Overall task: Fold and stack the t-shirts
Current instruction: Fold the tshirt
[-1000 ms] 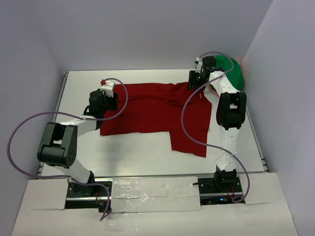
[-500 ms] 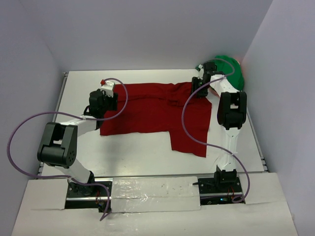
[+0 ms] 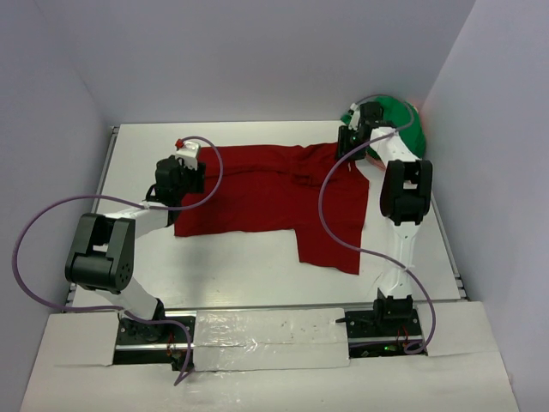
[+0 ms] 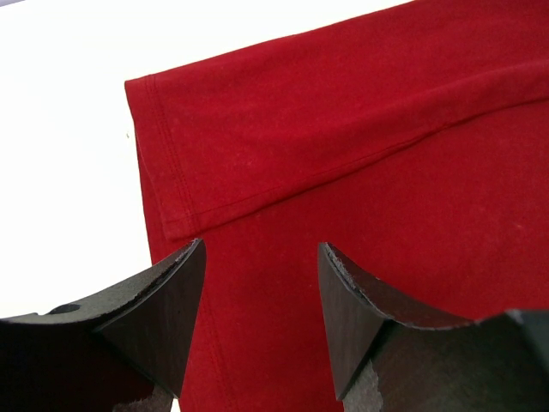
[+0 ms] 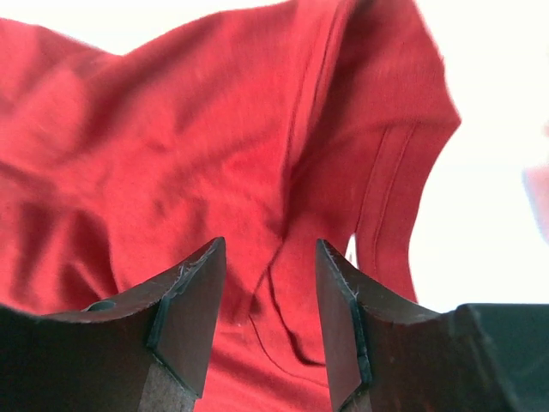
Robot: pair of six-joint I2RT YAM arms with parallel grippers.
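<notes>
The dark red t-shirt lies spread flat across the middle of the white table, with one part hanging toward the near right. My left gripper hovers open over its left edge. In the left wrist view the hemmed corner lies just ahead of the gripper, and nothing is between the fingers. My right gripper is open above the shirt's back right part. There the gripper is over wrinkled red cloth with a sleeve hem. The green t-shirt is bunched in the back right corner. A strip of salmon-pink cloth shows at the frame's right edge.
Grey-white walls close in the table at the back and on both sides. The right arm's purple cable loops over the red shirt's right half. The left arm's cable arcs above the shirt's left edge. A metal rail runs along the table's left side.
My right gripper has shifted a little to the right and back, toward the green shirt, and its jaws have narrowed slightly. The left arm and the red shirt have not moved.
</notes>
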